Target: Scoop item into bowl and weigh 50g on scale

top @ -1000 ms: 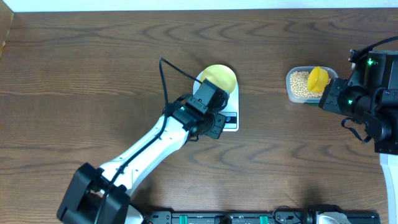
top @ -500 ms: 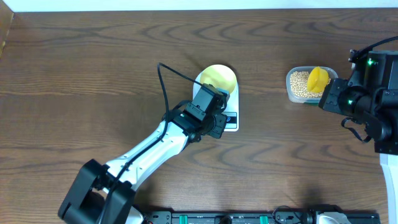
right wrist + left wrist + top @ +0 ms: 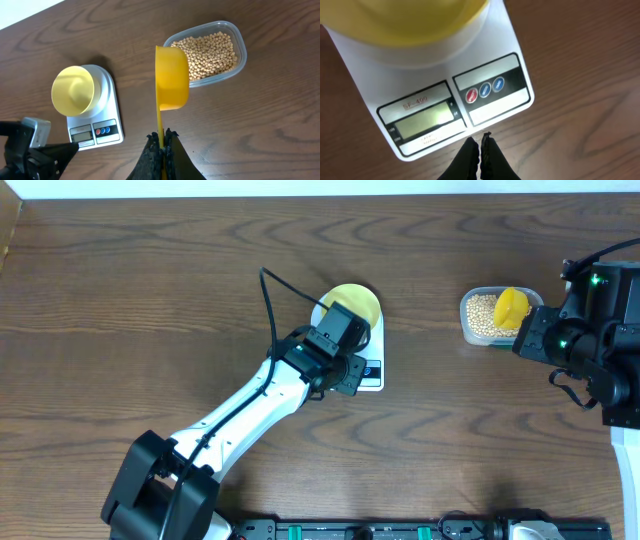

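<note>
The white scale (image 3: 372, 372) stands mid-table with the pale yellow bowl (image 3: 352, 302) on its platform; the bowl looks empty in the right wrist view. My left gripper (image 3: 480, 142) is shut on nothing, its tips just off the scale's (image 3: 490, 45) front edge, below the display and buttons. My right gripper (image 3: 163, 136) is shut on the handle of a bright yellow scoop (image 3: 171, 77). The scoop hangs at the near edge of the clear tub (image 3: 241, 47) of tan beans (image 3: 212, 47). Whether the scoop holds beans is hidden.
In the overhead view the tub (image 3: 468, 320) sits at the right, a hand's width from the scale, with the scoop (image 3: 511, 307) and right gripper (image 3: 533, 332) beside it. The left arm (image 3: 240, 415) lies diagonally across the near-left wood. Bare wood surrounds the scale.
The left gripper has shifted slightly forward, closer over the scale's front. The right arm and scoop have not moved.
</note>
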{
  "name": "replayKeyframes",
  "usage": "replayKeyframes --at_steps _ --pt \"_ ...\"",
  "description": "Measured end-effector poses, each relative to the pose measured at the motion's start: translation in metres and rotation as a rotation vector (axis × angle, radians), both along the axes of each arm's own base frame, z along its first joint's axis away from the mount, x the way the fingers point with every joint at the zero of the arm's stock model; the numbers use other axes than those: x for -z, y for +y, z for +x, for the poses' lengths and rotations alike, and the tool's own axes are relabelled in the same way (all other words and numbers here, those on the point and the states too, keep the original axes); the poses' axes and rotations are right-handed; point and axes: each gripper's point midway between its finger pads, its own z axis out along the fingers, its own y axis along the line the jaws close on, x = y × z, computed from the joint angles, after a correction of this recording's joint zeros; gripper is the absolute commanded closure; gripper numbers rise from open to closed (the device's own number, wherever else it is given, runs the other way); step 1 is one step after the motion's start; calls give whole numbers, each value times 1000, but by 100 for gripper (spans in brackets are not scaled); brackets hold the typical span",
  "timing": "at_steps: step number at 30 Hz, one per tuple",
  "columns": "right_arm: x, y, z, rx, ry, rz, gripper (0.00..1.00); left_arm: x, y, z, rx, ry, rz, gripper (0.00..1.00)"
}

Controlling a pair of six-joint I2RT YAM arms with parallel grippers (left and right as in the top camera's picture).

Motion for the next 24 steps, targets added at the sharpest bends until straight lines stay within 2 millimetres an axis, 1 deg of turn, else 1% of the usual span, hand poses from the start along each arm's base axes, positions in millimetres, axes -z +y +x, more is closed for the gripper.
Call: replayKeyframes --at_steps 4,7,12,14,18,24 --pt "0 0 0 0 1 0 99 11 -5 -3 14 17 17 93" --pt "1 0 -1 0 7 0 99 24 -8 -4 23 35 32 93" --pt "1 0 -2 0 10 0 99 48 -8 -5 24 78 66 93" --pt "1 0 -2 0 10 0 99 50 -9 -3 24 75 64 93" --pt "2 0 -2 0 10 0 99 46 -13 8 15 23 49 93" --pt "2 0 -2 0 10 0 99 46 -11 14 2 -3 66 93"
